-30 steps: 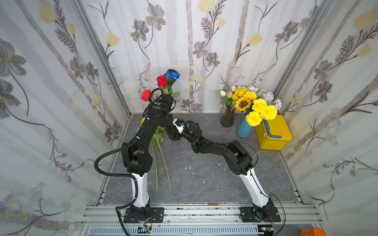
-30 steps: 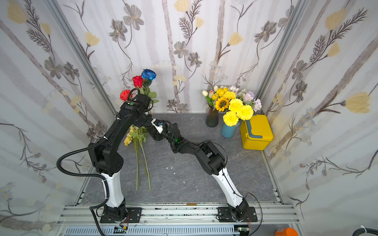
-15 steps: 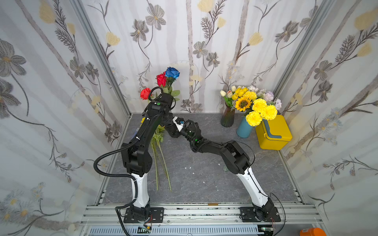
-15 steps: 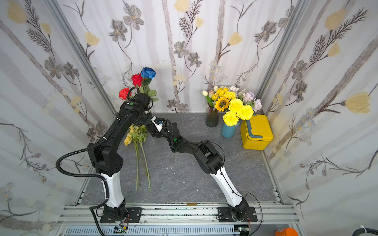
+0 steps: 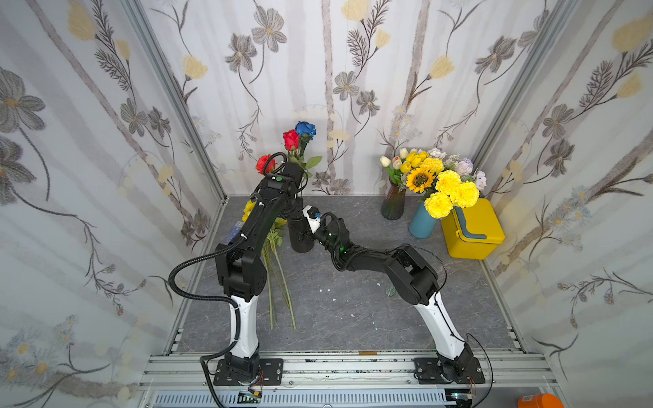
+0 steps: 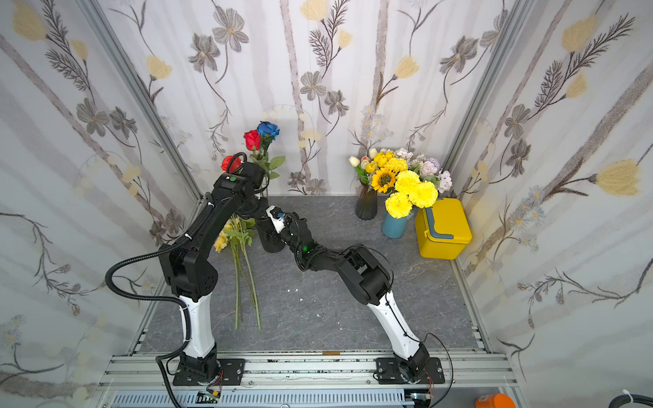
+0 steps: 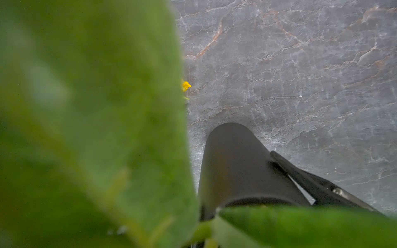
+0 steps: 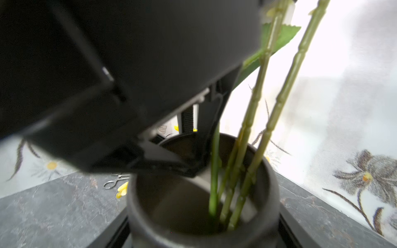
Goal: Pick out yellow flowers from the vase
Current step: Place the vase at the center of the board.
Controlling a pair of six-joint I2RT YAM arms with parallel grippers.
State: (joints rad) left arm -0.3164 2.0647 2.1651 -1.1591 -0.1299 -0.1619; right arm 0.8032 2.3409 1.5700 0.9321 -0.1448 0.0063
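A dark vase [image 5: 300, 236] [image 6: 270, 236] stands at the back left with two red roses [image 5: 290, 139] and a blue rose [image 5: 305, 129]; three green stems [image 8: 253, 137] show inside it. Yellow flowers [image 5: 249, 208] [image 6: 221, 242] lie on the floor to its left, stems toward the front. My right gripper [image 8: 204, 232] is around the vase near its mouth, one finger against each side of its wall. My left gripper [image 8: 193, 163] hangs over the vase mouth beside the stems. Leaves [image 7: 96, 118] hide its jaws in the left wrist view.
At the back right stand a dark glass vase [image 5: 393, 205] and a blue vase [image 5: 422, 224] full of yellow and pale blooms [image 5: 448, 192], next to a yellow box [image 5: 473, 229]. Metal forceps [image 8: 116, 181] lie on the floor beyond the dark vase. A loose leaf [image 5: 390, 290] lies mid-floor.
My right gripper was already at the dark vase and has shifted slightly to the right with it. The left arm has hardly moved above the vase.
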